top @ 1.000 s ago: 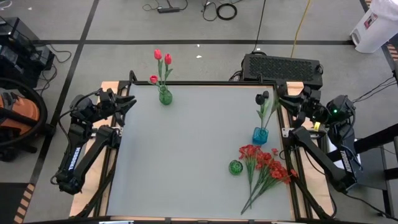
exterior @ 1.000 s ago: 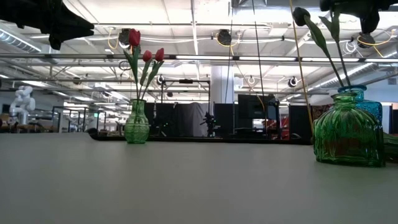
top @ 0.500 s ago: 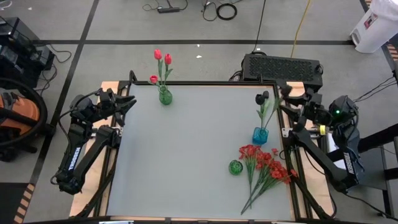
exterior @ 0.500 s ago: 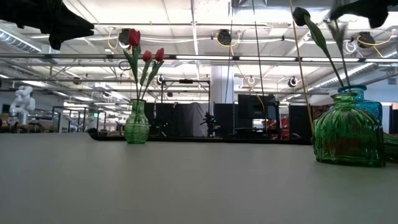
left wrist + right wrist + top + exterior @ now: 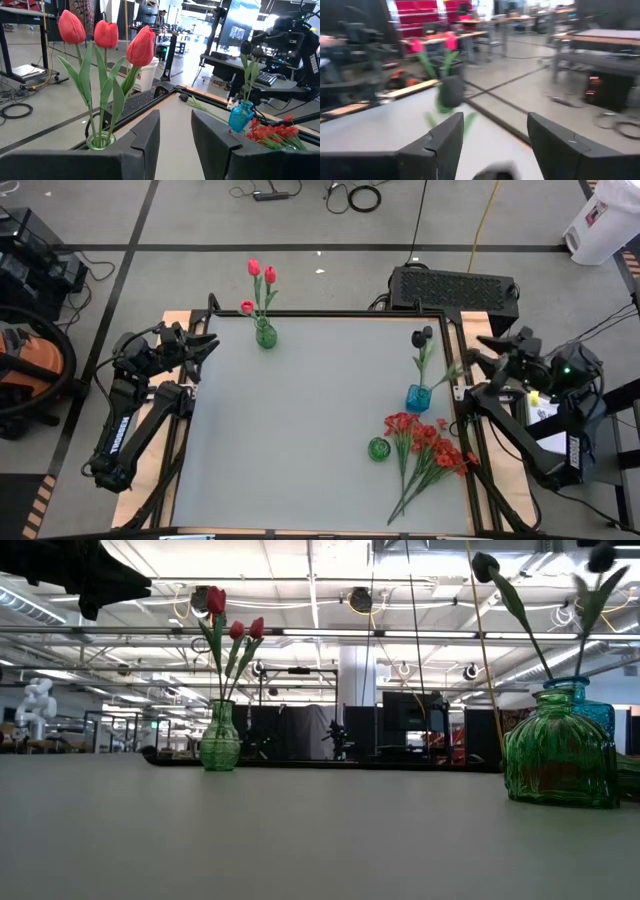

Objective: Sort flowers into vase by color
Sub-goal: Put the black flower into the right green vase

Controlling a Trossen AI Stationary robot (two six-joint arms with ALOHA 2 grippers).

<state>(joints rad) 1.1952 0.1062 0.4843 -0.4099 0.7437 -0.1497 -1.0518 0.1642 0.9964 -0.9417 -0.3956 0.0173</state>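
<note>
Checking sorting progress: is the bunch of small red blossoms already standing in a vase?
No. In the high view the red blossom bunch lies flat on the table beside the small green vase, its stems stretched out.

A grey table (image 5: 300, 420) fills the middle of the high view, edged by a wooden frame. Beyond its far right corner a black perforated case (image 5: 455, 288) sits on the floor, with coiled cables (image 5: 362, 196) farther off. An orange and black machine (image 5: 28, 370), possibly a vacuum cleaner, stands at the left edge. A white container (image 5: 600, 222) occupies the top right corner.
</note>
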